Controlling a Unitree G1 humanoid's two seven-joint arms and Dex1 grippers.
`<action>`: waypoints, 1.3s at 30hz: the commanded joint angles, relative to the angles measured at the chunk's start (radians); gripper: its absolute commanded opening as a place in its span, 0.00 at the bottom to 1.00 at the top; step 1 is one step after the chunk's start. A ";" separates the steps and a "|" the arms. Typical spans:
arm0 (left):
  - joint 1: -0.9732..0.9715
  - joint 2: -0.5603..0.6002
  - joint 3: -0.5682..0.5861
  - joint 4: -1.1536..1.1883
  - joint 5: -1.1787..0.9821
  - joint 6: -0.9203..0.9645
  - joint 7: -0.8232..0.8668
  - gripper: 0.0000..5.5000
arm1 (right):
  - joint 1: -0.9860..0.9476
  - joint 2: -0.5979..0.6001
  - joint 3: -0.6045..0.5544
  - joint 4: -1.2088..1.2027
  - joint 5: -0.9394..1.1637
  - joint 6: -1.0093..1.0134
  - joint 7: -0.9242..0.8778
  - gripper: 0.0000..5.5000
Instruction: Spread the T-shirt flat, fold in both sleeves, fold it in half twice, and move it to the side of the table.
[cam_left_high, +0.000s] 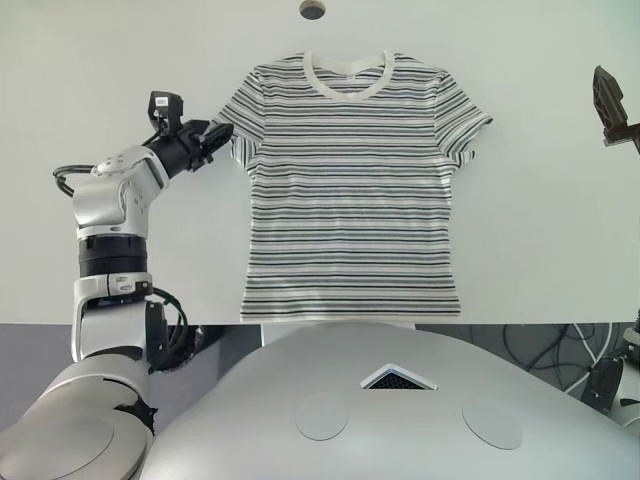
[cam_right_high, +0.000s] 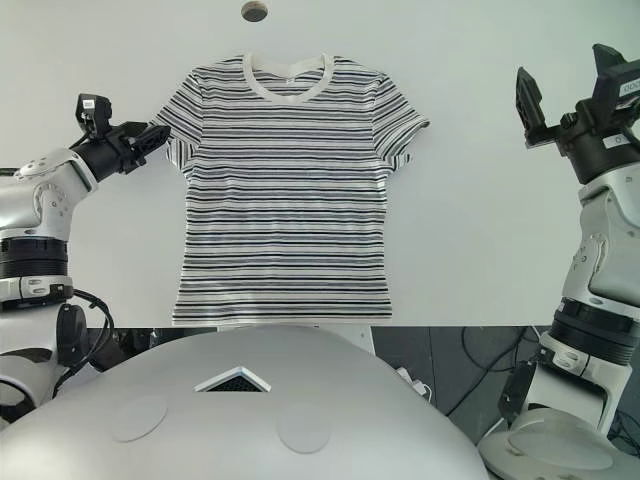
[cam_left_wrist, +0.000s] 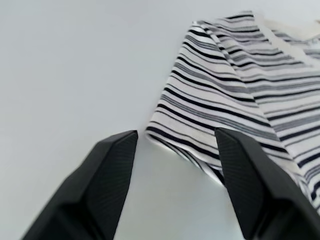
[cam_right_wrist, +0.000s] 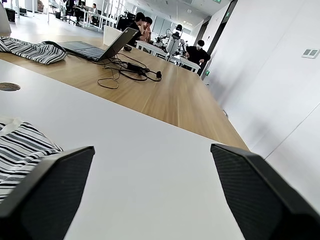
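T-shirt (cam_left_high: 350, 190) flat, mid-frame on worktop (cam_left_high: 540, 230), neck twd top. L gripper (cam_left_wrist: 176, 134) at frame-left sleeve hem, jaws open either side. R gripper (cam_right_high: 561, 62) upper right, jaws open, well apart from shirt.

T-shirt (cam_left_high: 352, 190) flat on table (cam_left_high: 540, 230) | left gripper (cam_left_high: 220, 132) beside sleeve (cam_left_high: 247, 112)

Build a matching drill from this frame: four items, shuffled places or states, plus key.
Items:
1. T-shirt
2. left end effector
3. right end effector
4. disc

Places/states:
A. open, apart from the T-shirt
B. spread flat on the table
C. open, by a sleeve
D. far table edge, beyond the collar

Pairs: 1-B, 2-C, 3-A, 4-D
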 joint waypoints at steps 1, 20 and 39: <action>0.004 -0.024 0.007 0.036 0.008 0.044 0.022 0.52 | -0.015 -0.018 0.007 -0.008 -0.017 -0.001 0.011 0.79; 0.024 -0.029 0.011 -0.009 -0.001 0.045 -0.050 0.01 | 0.004 0.006 0.015 -0.016 -0.036 -0.013 0.010 0.79; 0.016 -0.064 0.081 -0.055 -0.028 0.060 0.002 0.01 | 0.017 0.004 0.045 -0.007 -0.059 -0.037 0.011 0.79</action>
